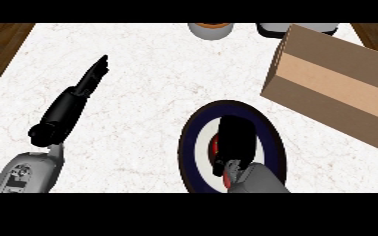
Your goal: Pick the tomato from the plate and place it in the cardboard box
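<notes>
The right robot hand [238,142] sits curled over the tomato [215,147] on the plate [193,145] at the bench's [148,70] near edge. The box [328,82] stands just beyond, toward the right edge. Open bench lies in the middle. The left robot hand [92,77] rests spread, fingers straight. A cup [210,30] stands at the far edge.

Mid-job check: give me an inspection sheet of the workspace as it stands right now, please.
Surface: white marbled counter, wood showing at both upper corners.
Job's things: tomato on the dark-rimmed plate, only a red sliver visible; cardboard box at the right.
Clutter: grey cup and a dark-and-white item at the far edge, both cut off.
Hands: right hand over the tomato, grip hidden; left hand open, fingers straight, resting at the left.
Cables: nothing seen.
Surroundings: nothing seen.
</notes>
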You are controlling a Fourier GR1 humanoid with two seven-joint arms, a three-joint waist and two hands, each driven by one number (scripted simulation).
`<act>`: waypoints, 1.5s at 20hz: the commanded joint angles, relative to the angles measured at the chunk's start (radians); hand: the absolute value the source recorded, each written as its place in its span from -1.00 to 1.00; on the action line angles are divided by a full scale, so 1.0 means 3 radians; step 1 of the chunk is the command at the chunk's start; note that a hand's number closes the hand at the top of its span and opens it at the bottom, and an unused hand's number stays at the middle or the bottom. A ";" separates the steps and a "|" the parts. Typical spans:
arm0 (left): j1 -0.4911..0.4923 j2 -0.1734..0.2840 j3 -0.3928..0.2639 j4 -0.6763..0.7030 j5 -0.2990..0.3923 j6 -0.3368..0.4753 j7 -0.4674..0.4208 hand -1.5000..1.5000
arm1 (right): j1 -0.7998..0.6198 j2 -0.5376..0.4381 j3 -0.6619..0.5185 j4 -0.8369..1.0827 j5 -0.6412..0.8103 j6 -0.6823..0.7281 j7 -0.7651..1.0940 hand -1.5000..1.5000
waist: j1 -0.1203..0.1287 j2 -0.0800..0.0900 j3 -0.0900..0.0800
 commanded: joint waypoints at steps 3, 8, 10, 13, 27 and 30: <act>-0.0141 -0.0026 0.0101 0.0033 -0.0033 -0.0114 0.0103 0.00 | -0.0006 -0.0005 0.0081 0.0085 0.0409 -0.0068 0.0028 1.00 | -0.0011 0.0012 0.0003; -0.0132 -0.0081 0.0058 0.0115 -0.0053 -0.0048 0.0006 0.00 | -0.0136 -0.0271 0.0570 -0.0260 -0.0195 0.0060 -0.1536 1.00 | 0.0020 0.0035 0.0007; -0.0170 -0.0010 0.0058 0.0031 -0.0041 -0.0112 0.0068 0.00 | -0.0068 -0.0317 0.0910 -0.0446 -0.0351 0.0063 -0.2067 1.00 | 0.0087 0.0025 0.0018; -0.0107 0.0046 0.0171 0.0071 0.0065 -0.0181 0.0033 0.00 | -0.0082 -0.0733 0.0797 -0.0802 -0.0501 -0.0140 -0.2698 1.00 | 0.0013 0.0015 0.0012; 0.0011 -0.0016 0.0208 0.0105 -0.0070 -0.0128 -0.0129 0.00 | 0.0127 -0.1397 -0.0786 -0.2358 -0.1129 -0.0188 -0.2783 1.00 | -0.0070 0.0012 0.0002; -0.0011 -0.0107 0.0126 0.0095 -0.0125 -0.0077 -0.0050 0.00 | 0.0046 -0.1181 -0.1134 -0.2380 -0.1383 -0.0093 -0.2318 1.00 | -0.0065 0.0009 0.0000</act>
